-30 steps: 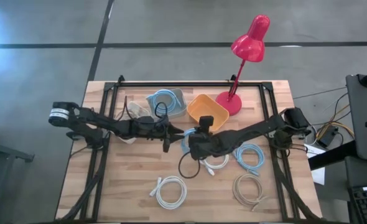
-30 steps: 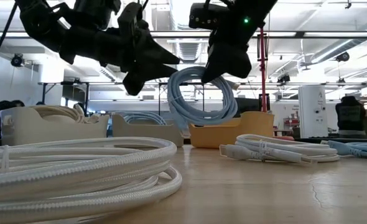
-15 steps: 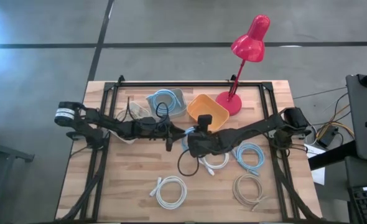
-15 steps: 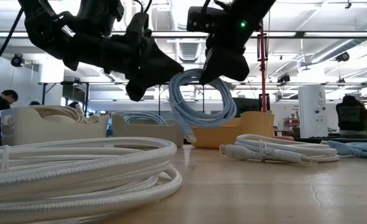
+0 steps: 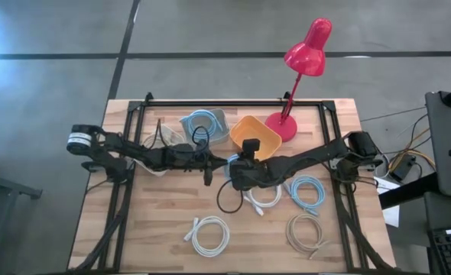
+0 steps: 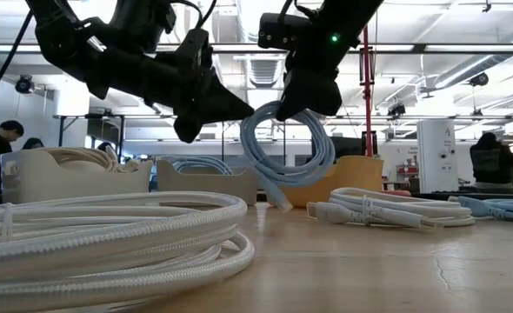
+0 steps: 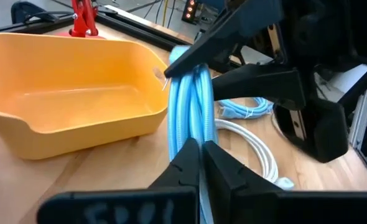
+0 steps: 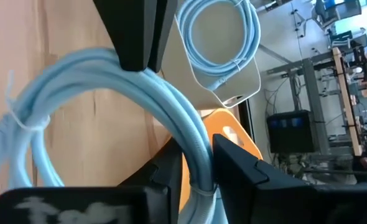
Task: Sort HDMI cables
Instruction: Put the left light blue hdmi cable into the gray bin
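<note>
A light blue HDMI cable coil (image 6: 287, 148) hangs upright over the table's middle between my two grippers. My left gripper (image 6: 249, 106) reaches in from the left and is shut beside it. My right gripper (image 6: 302, 103) comes down from the right and has the coil's top between its fingers. A second light blue coil lies in the grey bin (image 5: 204, 124), and a tan one in the beige bin (image 5: 164, 137). The yellow bin (image 5: 254, 137) holds nothing. On the boards lie two white coils (image 5: 210, 234) (image 5: 264, 197), a light blue coil (image 5: 307, 191) and a tan coil (image 5: 306, 231). My left gripper is shut beside the coil's bundled strands (image 7: 185, 134), with nothing between its two fingers, on the coil's upper left side. The fingers come almost level from the table's left and lie across the strands. The coil hangs upright, with its plug end (image 6: 283, 202) dangling low near the boards. My right gripper has the top of the coil (image 8: 196, 163) between its two fingers, one on each side of the bundle. The fingers slant down from the table's right and lie across the strands. The coil hangs below them.
A red desk lamp (image 5: 302, 69) stands at the far right, behind the yellow bin. A black loop of robot wire (image 5: 224, 202) hangs under my right arm. The near left part of the boards (image 5: 157, 221) has free room.
My left gripper has shut beside the light blue coil, which my right gripper was holding up. The coil has sagged a little, and its plug end now hangs lower, close to the boards.
</note>
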`<state>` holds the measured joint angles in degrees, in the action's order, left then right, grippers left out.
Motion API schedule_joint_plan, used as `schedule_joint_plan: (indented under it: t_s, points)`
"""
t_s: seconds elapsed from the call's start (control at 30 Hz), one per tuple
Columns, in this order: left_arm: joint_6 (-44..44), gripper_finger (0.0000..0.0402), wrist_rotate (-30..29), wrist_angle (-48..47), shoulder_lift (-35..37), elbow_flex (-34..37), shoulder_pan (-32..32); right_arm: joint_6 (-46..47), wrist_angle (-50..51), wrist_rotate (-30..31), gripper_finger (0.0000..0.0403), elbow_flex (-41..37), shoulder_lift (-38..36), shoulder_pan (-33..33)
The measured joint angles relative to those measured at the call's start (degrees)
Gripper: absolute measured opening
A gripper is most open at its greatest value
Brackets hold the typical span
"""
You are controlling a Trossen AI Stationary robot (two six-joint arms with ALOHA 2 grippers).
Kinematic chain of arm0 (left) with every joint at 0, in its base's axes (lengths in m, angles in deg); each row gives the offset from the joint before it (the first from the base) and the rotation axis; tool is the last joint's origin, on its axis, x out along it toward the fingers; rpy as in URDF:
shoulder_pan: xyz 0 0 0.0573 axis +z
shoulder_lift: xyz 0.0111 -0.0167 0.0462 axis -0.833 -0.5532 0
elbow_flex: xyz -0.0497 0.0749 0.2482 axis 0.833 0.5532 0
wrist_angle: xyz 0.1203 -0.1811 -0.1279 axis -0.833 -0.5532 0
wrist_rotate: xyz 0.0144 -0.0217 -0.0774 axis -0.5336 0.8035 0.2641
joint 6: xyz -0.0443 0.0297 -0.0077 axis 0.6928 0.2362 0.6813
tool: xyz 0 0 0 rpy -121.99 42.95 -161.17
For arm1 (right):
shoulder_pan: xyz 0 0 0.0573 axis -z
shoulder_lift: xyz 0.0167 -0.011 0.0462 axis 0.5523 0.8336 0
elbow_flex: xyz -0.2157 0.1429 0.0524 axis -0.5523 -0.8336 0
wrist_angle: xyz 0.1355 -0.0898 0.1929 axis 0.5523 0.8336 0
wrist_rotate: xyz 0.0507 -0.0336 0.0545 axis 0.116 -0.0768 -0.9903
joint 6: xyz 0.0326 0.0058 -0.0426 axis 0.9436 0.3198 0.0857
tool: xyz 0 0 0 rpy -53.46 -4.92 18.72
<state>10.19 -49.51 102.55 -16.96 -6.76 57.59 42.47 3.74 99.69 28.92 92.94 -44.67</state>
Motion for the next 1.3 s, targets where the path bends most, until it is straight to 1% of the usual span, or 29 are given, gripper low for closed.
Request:
schedule_joint_plan:
  t_s: [0.1,0.2,0.27,0.4,0.43,0.5,0.63,0.7,0.83,0.93,1.03,1.13,1.2,1.3]
  points:
    - [-0.9,0.0005,0.0,0.0,0.0,0.0,0.5,-0.7,-0.6,0.1,0.0093,0.0,0.0,0.1]
    - [-1.4,0.0002,-0.1,0.0,0.0,-0.1,1.1,-2.9,-2.0,0.4,0.0094,-0.2,0.0,0.7]
    - [-1.8,0.0005,-0.3,-0.1,0.0,-0.5,1.4,-3.4,-2.0,0.5,0.0084,-0.2,0.0,1.3]
    - [-5.3,0.0021,-1.2,-0.6,1.4,-1.1,2.0,-3.6,-1.9,0.4,0.0045,-0.5,-0.1,3.3]
    - [-6.2,0.0025,-2.0,-1.3,2.3,-1.2,2.1,-3.6,-2.3,0.4,0.0036,-0.5,-0.1,3.9]
    - [-8.0,0.0031,-5.5,-3.0,4.7,-1.3,2.2,-3.3,-4.3,0.4,0.003,-0.5,-0.2,5.2]
    - [-12.1,0.0035,-15.1,-8.3,11.6,-1.3,2.0,-4.6,-11.1,-0.1,0.003,-0.8,-0.3,7.3]
    - [-13.7,0.0033,-17.2,-11.5,15.0,-1.3,2.0,-5.7,-16.9,-1.1,0.0031,-1.0,-0.2,8.2]
    - [-15.5,0.003,-17.5,-14.7,21.4,-1.2,2.0,-4.5,-28.5,-1.5,0.0046,-1.5,-0.2,10.3]
    - [-15.9,0.003,-17.6,-16.3,25.4,-1.1,2.0,-3.4,-33.4,-1.5,0.005,-1.6,-0.2,12.4]
    - [-16.0,0.0029,-17.6,-17.5,28.1,-1.0,2.0,0.0,-36.9,-1.5,0.0052,-1.6,-0.2,14.6]
    - [-16.0,0.0028,-17.6,-18.3,29.3,-1.0,2.0,3.0,-40.3,-1.6,0.0053,-1.7,1.0,16.7]
    - [-16.0,0.0028,-17.6,-18.8,29.2,-0.9,2.0,3.3,-43.3,-2.1,0.0054,-1.8,2.8,17.9]
    - [-16.0,0.0028,-17.6,-20.0,28.8,-0.9,2.0,1.1,-49.0,-5.2,0.0055,-1.8,6.7,19.2]
